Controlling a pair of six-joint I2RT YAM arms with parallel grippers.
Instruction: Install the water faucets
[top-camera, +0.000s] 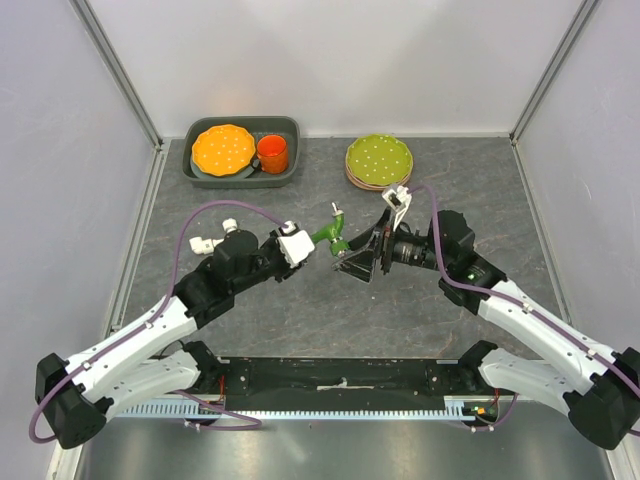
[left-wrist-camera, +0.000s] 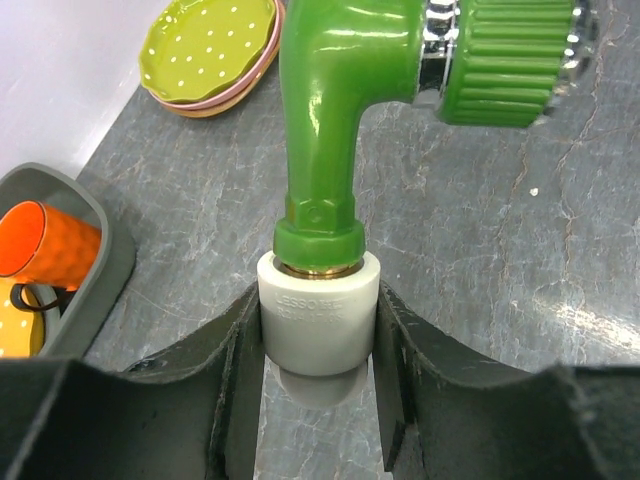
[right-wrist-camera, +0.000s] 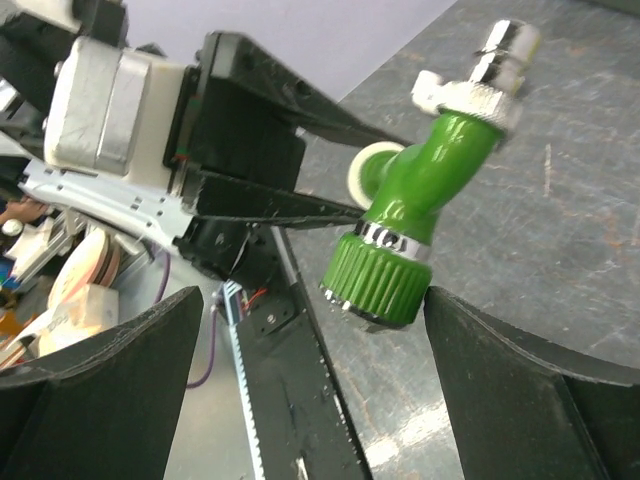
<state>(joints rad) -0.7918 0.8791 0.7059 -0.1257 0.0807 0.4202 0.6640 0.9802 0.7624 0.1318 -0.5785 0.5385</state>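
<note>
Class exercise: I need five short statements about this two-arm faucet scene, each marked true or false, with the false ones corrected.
1. The left gripper is clamped on the white end piece of the green faucet. True.
2. The right gripper is shut on the faucet's ribbed cap. False: its jaws stand open on either side of the cap.
3. The orange cup sits in the grey tray. True.
4. The green plate lies in the tray. False: it sits outside the tray, stacked on another plate; the tray holds an orange plate.
5. The white faucet is held up by the right arm. False: it lies on the table beside the left arm.
</note>
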